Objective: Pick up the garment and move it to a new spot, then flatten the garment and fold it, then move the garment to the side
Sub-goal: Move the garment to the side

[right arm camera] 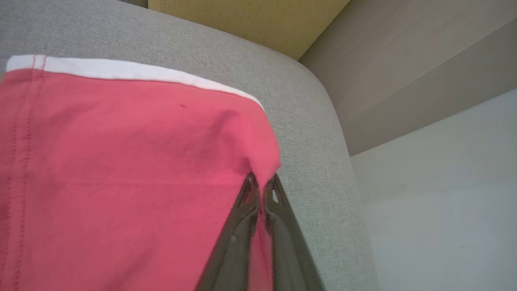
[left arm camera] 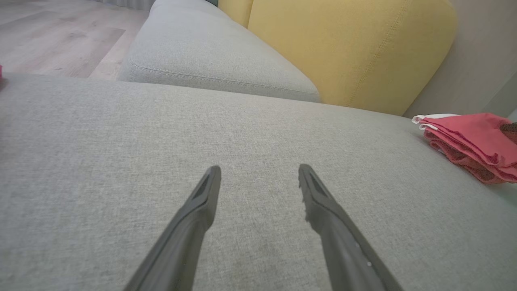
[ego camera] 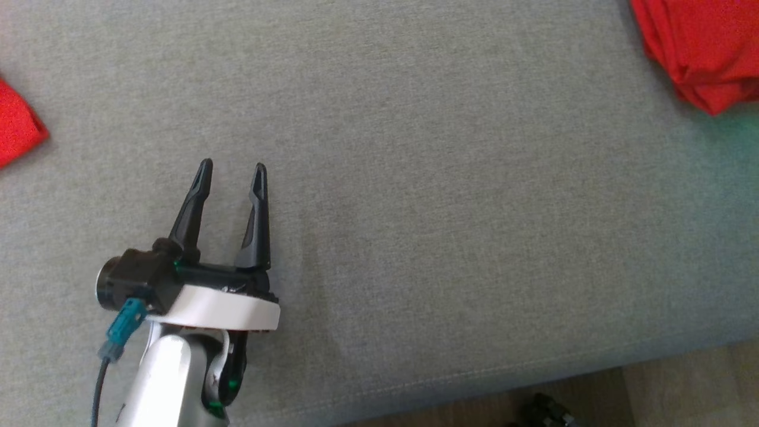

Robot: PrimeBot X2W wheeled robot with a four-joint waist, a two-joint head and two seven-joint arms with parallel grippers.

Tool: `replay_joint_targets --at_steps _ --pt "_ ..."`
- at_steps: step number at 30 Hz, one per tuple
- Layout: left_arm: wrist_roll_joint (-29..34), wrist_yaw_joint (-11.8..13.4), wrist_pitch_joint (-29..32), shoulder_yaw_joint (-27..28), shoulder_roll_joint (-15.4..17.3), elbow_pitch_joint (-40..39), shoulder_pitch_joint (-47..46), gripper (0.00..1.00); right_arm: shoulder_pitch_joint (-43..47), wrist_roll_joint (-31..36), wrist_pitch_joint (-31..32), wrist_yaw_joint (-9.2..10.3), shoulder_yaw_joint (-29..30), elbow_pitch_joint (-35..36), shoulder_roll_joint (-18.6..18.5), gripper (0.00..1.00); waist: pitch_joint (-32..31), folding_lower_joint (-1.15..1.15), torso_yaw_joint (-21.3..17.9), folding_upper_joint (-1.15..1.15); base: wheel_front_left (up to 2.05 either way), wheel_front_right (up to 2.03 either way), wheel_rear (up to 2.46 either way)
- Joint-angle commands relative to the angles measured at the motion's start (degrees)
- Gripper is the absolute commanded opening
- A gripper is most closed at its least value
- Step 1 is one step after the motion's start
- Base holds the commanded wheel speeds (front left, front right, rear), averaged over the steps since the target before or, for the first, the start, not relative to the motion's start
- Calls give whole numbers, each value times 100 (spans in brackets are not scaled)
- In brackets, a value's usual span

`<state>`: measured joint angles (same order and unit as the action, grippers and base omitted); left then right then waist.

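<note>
A piece of red cloth [ego camera: 15,127] lies at the far left. The left gripper [ego camera: 233,168] is over the grey sofa cushion [ego camera: 445,207], fingers apart and empty. The folded red garment [ego camera: 705,53] lies at the cushion's right end, where the right gripper [right arm camera: 262,182] pinches its edge.

Grey woven-fabric sofa seat [ego camera: 445,178], stitched seam along its front edge. Second grey seat cushion [left arm camera: 202,52] adjoining, yellow back cushion [left arm camera: 343,48] behind both. Light wood-plank floor [left arm camera: 52,36] beyond the sofa. Plain beige wall [left arm camera: 476,60] beside the yellow cushion. Soft even light, faint shadows
</note>
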<state>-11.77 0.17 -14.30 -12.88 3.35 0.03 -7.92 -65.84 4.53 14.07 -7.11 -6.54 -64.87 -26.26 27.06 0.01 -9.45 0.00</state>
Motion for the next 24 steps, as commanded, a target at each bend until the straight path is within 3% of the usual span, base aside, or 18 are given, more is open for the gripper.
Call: replay_joint_targets --at_steps 1,6,8,16,24 --pt "-37 -10 -70 129 -9 -204 -134 100 -100 96 -11 -37 60 162 -160 0 0 -1 34 0 0 0 0" --pt "-65 -1 -70 134 -25 -186 -141 100 -4 468 28 -37 407 202 -124 55 -39 -1 91 0 0 0 0" --pt "-73 8 -70 130 -29 -179 -135 100 40 601 43 -37 540 235 -78 97 -65 -1 99 0 0 0 0" --pt "-136 26 -70 135 -41 -134 -94 100 265 1076 -124 -37 902 500 308 100 -299 -1 96 0 0 0 0" --pt "-230 98 -70 222 -45 -102 23 100 374 951 -697 -37 764 601 836 100 -741 -1 175 0 0 0 0"
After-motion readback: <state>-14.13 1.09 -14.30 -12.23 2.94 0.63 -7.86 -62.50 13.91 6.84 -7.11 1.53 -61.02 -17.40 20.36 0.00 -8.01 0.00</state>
